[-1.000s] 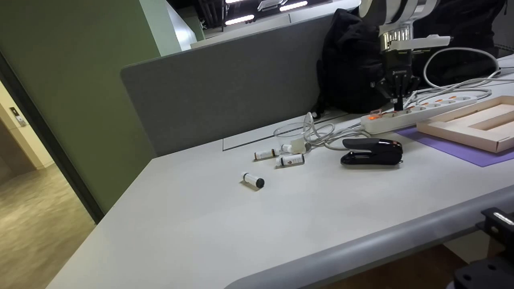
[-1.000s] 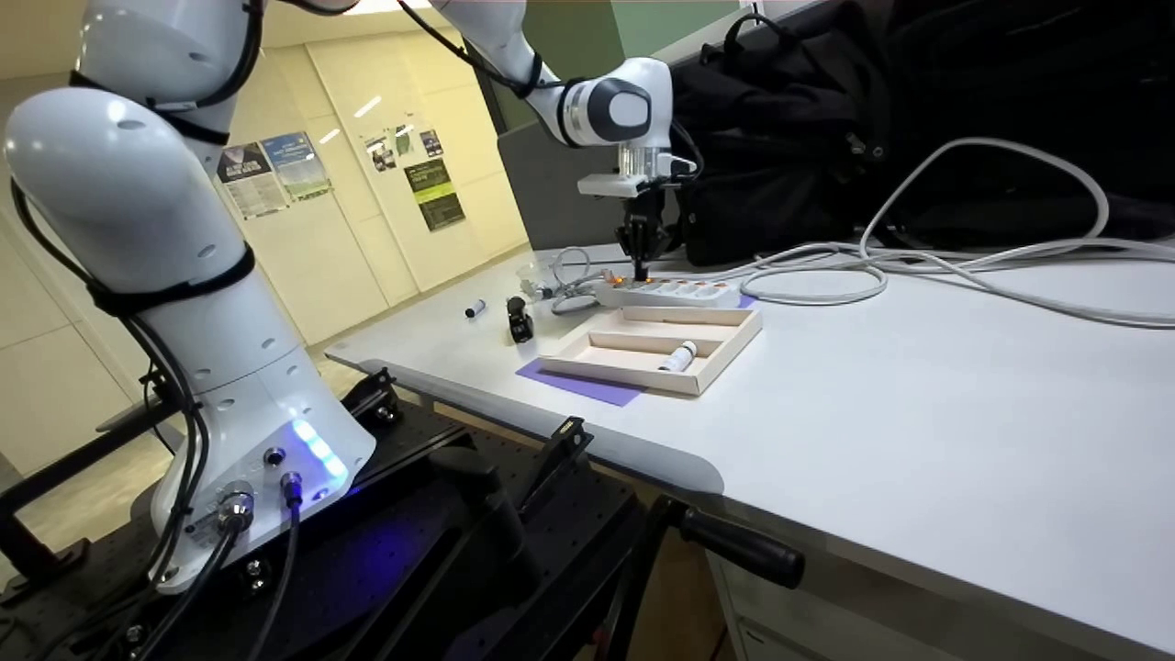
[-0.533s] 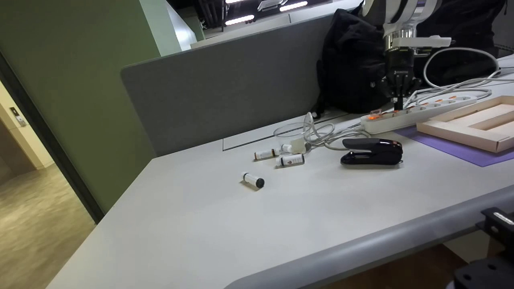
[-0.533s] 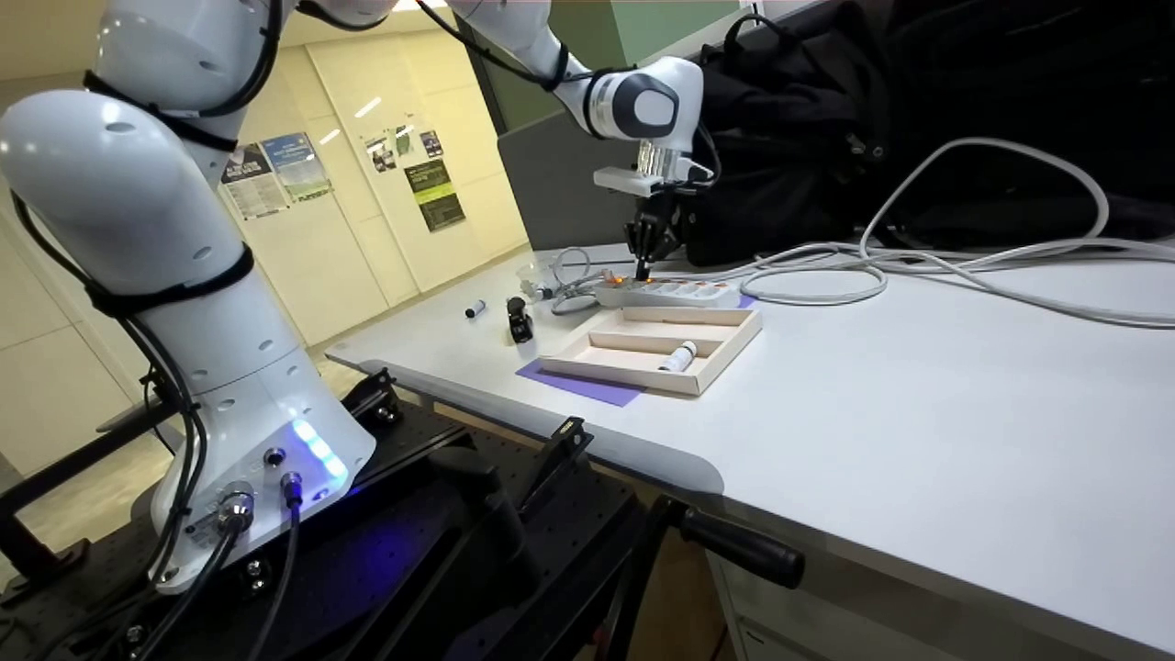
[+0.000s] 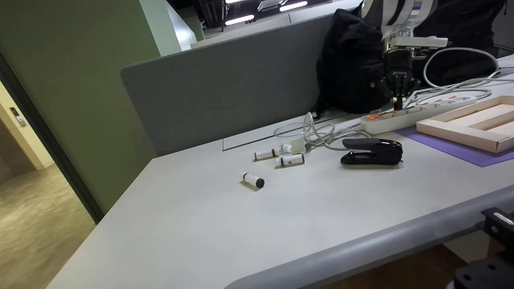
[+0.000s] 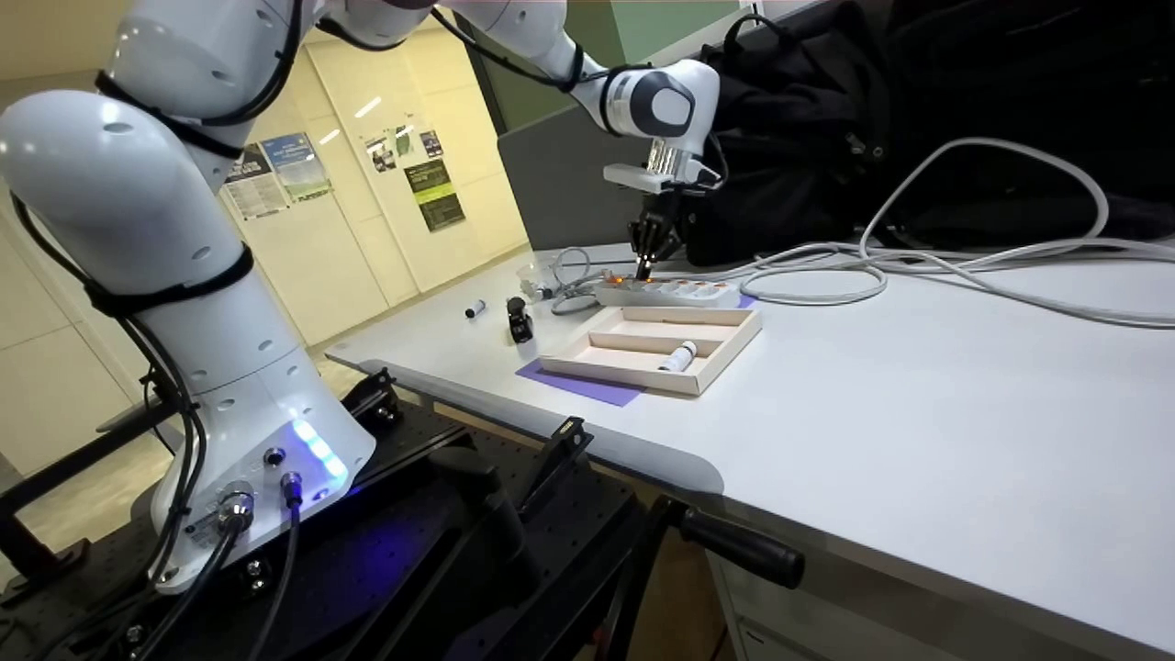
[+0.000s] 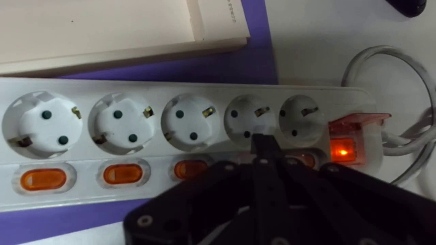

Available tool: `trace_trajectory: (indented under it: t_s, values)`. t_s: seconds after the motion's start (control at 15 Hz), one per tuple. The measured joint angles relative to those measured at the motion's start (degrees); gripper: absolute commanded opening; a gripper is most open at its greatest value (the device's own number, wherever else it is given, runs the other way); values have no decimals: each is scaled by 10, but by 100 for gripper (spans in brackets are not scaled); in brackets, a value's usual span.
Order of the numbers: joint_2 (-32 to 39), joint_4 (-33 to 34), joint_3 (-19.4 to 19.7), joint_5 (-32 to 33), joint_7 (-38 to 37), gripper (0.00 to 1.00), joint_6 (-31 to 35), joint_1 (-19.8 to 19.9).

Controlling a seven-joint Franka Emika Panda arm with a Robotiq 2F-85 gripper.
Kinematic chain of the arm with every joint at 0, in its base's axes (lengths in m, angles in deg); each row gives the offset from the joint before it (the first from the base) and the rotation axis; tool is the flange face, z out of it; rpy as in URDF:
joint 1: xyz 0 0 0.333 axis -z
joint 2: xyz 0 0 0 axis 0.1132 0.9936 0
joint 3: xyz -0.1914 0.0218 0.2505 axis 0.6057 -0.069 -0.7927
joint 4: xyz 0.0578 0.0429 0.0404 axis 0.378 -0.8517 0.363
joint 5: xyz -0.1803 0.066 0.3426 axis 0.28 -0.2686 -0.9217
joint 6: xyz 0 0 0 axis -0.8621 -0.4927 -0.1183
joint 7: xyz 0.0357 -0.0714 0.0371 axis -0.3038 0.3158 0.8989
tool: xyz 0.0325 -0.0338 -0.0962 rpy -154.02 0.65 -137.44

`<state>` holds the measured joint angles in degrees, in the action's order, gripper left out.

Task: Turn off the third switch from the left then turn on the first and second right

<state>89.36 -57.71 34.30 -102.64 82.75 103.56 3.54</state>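
A white power strip (image 7: 85, 149) lies on the table; it also shows in both exterior views (image 5: 425, 114) (image 6: 675, 296). In the wrist view it has a row of sockets and orange rocker switches: the leftmost (image 7: 43, 179), another (image 7: 123, 174) and a third (image 7: 190, 169). Further right, one switch is mostly hidden behind the fingers, and one (image 7: 306, 159) is partly hidden. At the right end a red switch (image 7: 343, 151) glows under a raised clear red cover. My gripper (image 7: 265, 141) is shut and empty. Its tips are down at the strip (image 5: 398, 107) (image 6: 644, 273); contact cannot be told.
A shallow wooden tray (image 6: 732, 347) on a purple sheet (image 6: 578, 384) stands beside the strip, with a vial (image 6: 678, 356) inside. A black stapler (image 5: 371, 151) and several small vials (image 5: 253, 180) lie nearby. White cables (image 6: 982, 257) and a black backpack (image 5: 349, 64) are behind.
The wrist and forearm have leaned over towards the backpack side, tilting the gripper. The fingertips stay at nearly the same place on the strip. The strip has not visibly moved.
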Motion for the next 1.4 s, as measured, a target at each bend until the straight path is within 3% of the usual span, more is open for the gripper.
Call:
trace_trajectory:
  t_s: [0.93,1.4]
  values:
    - [40,89,11,55,-35,0,-30,-45]
    - [-35,47,76,129,-111,0,-23,-63]
